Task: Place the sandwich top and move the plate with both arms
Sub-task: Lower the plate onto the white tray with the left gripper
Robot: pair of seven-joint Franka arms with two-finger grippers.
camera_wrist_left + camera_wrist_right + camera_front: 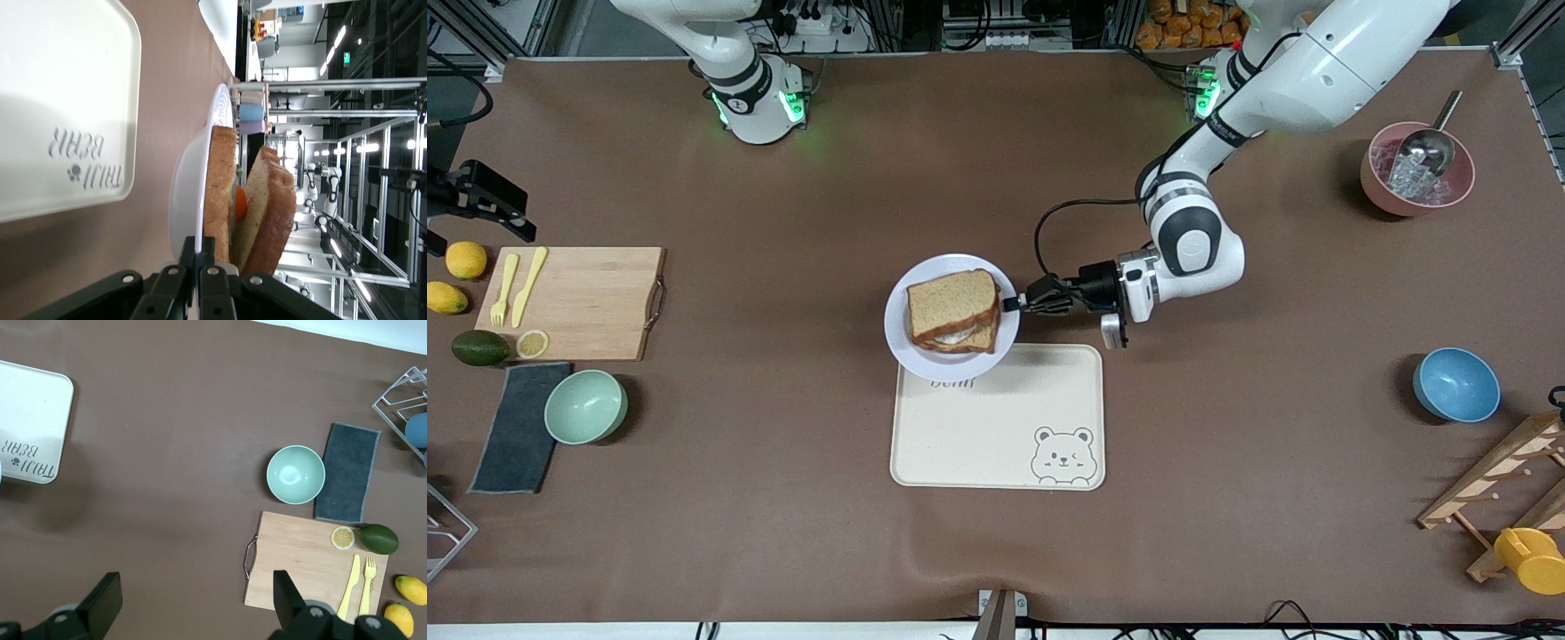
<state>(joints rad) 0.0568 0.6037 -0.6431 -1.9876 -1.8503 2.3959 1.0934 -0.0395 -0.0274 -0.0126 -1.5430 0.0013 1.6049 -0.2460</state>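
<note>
The sandwich top (951, 302) lies on the sandwich on the plate (907, 342) in the middle of the table. The plate overlaps the edge of the cream bear tray (996, 427) that is farther from the front camera. My left gripper (1016, 304) is shut on the plate's rim at the left arm's end. In the left wrist view my left gripper (200, 244) pinches the rim of the plate (217, 127), with the sandwich top (275, 200) beside it. My right gripper (195, 581) is open and empty, high over bare table near the cutting board (300, 563).
The cutting board (578, 302) carries a yellow fork and knife, with lemons, an avocado, a green bowl (585, 406) and a dark towel (516, 427) around it. At the left arm's end stand a pink bowl with a scoop (1416, 169), a blue bowl (1456, 384) and a wooden rack (1503, 480).
</note>
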